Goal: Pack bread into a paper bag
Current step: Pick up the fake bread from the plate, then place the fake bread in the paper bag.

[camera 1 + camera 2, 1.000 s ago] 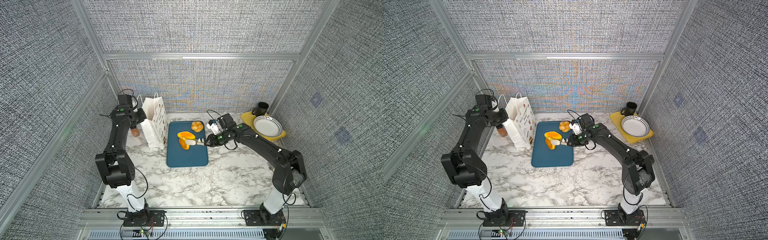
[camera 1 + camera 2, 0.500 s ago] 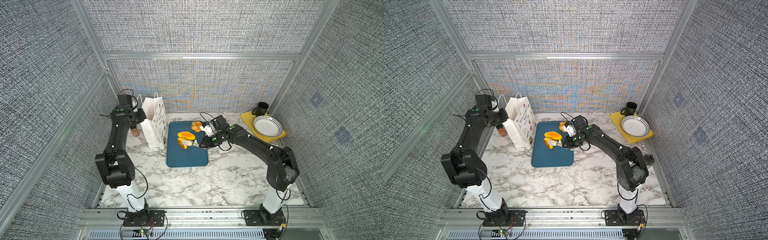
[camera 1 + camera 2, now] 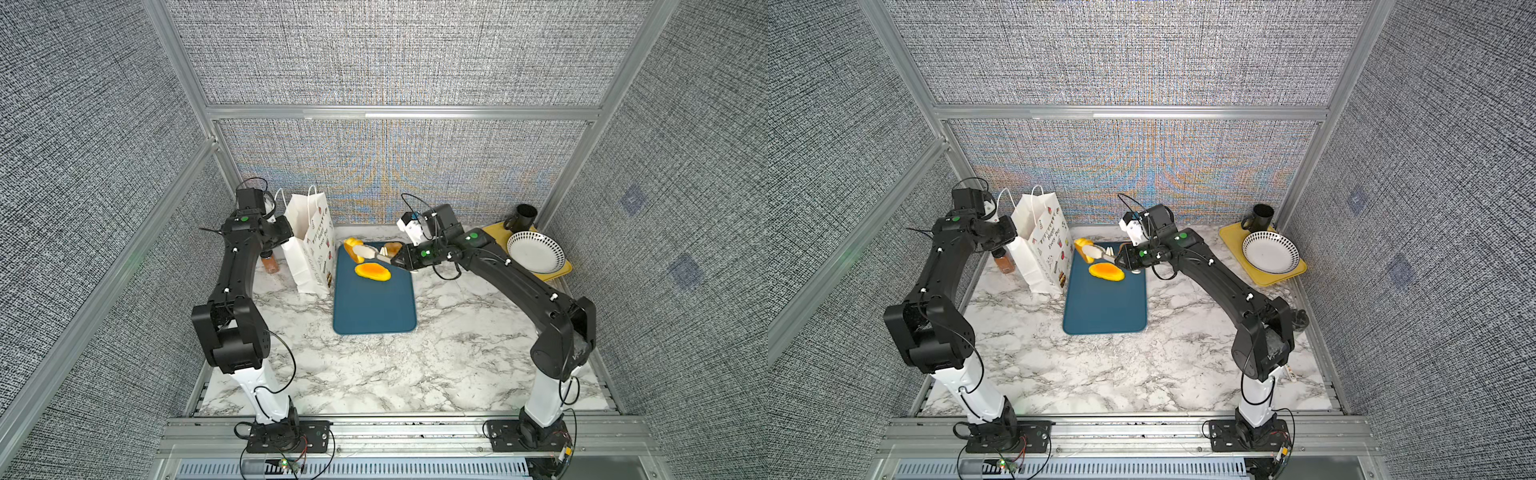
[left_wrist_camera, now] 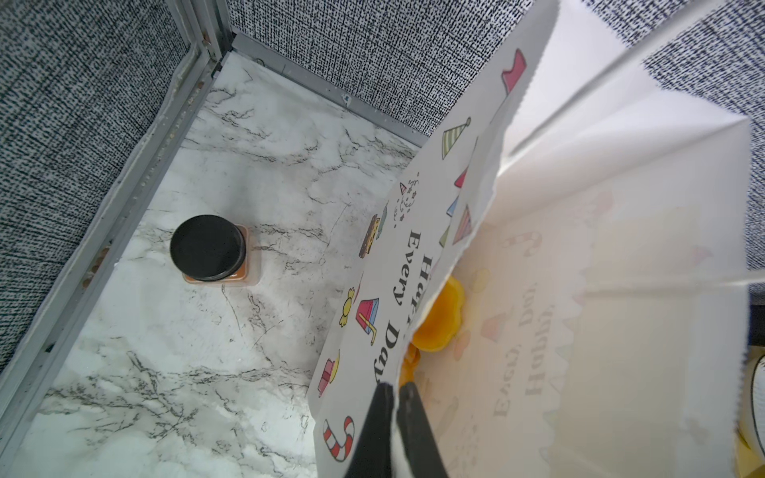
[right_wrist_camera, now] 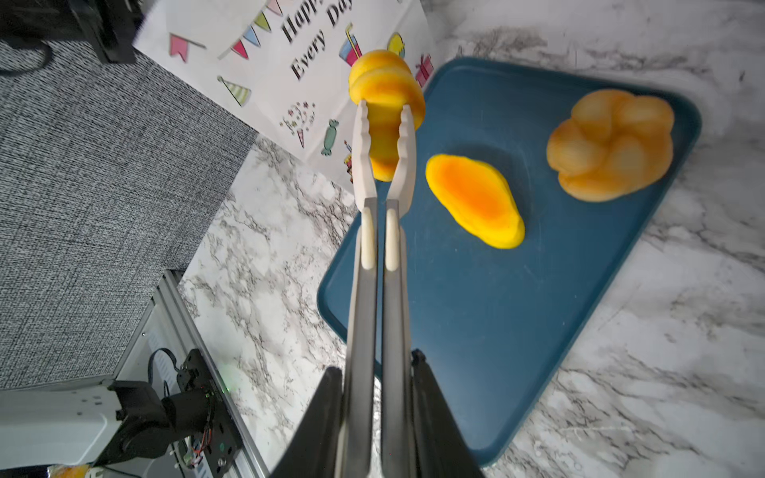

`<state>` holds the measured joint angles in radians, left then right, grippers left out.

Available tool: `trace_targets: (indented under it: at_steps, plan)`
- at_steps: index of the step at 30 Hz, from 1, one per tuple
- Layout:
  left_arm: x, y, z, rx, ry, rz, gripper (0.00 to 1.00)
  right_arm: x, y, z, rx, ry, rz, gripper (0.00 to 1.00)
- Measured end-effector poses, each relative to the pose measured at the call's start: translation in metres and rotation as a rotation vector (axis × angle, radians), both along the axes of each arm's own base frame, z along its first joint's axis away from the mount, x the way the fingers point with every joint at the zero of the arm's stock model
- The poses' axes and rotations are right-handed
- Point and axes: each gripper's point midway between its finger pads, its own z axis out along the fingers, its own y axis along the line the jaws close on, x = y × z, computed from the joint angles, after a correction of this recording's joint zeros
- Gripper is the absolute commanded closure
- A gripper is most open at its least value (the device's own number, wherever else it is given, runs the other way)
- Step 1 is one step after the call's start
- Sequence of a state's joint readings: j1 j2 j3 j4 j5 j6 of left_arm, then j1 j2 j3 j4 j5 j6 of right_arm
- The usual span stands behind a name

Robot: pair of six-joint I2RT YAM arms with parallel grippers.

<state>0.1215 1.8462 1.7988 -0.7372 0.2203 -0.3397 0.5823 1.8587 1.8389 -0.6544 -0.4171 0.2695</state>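
Top views: your right hand clamps tongs that hold a ridged orange-yellow bun beside the white paper bag; a glossy oval lies on the blue tray.
Left wrist: your left hand is pinched shut on the paper bag's rim; a yellow bun sits inside.
Right wrist: a pale knotted roll rests on the blue tray too.

The paper bag stands on the surface just left of the tray, a jar at its other side. On the tray lie an oval bun and, behind it, a knotted roll. Tongs hold a third bun over the tray's back left corner, beside the bag
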Motion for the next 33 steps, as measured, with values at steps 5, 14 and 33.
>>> trace_targets:
  at_steps: [5,14,33]
  plan:
    - [0.001,-0.001,0.0,-0.005,0.0,-0.006,0.98,0.011,0.01,0.044,0.07,-0.073,-0.002,0.9]
    - [0.006,-0.002,-0.002,-0.01,-0.003,-0.017,0.98,0.017,0.023,0.084,0.168,-0.114,0.006,0.9]
    - [0.011,-0.006,-0.008,-0.023,0.004,-0.037,0.98,-0.001,0.084,0.159,0.381,-0.242,0.175,0.9]
